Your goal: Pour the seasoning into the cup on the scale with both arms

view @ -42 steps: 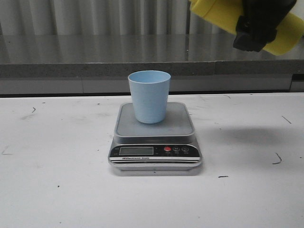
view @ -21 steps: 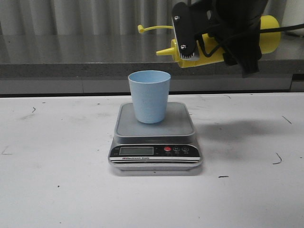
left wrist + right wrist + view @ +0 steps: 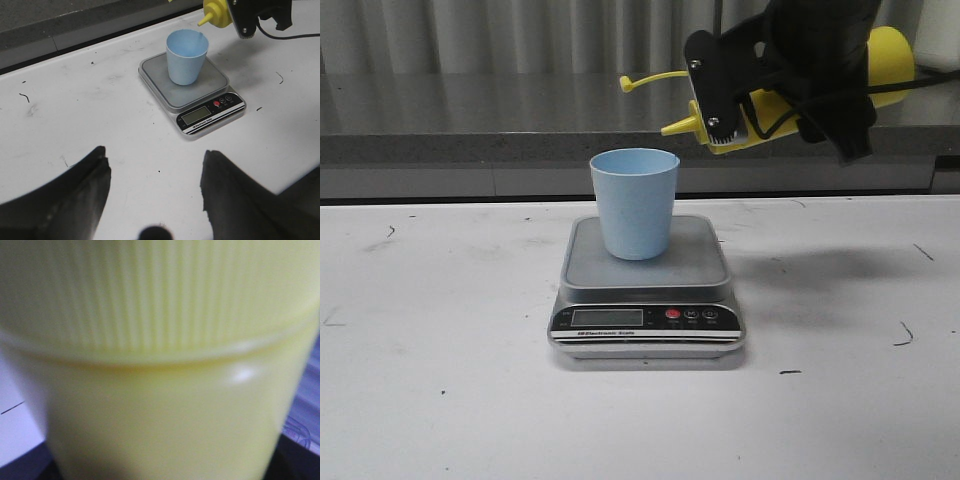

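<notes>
The pale blue cup [image 3: 634, 203] stands upright on the steel platform of the silver-grey scale [image 3: 700, 262]. My right gripper [image 3: 725, 90] is shut on the yellow seasoning bottle [image 3: 888, 55] and holds it nearly level. The nozzle [image 3: 678, 125] points left and slightly down, above the cup's right rim, and the cap hangs loose on its tether [image 3: 645, 79]. The bottle fills the right wrist view [image 3: 160, 390]. My left gripper [image 3: 154, 155] is open and empty above the table, short of the scale [image 3: 222, 82] and cup [image 3: 186, 57]. The nozzle [image 3: 212, 11] shows there too.
A grey ledge [image 3: 470, 145] and a ribbed wall run behind the white table [image 3: 440, 400]. The table carries small dark marks. A black cable [image 3: 300, 36] trails from the right arm.
The right gripper brought the bottle down from the top right, nozzle toward the cup. Then the nozzle dipped slightly. Cup and scale have not moved.
</notes>
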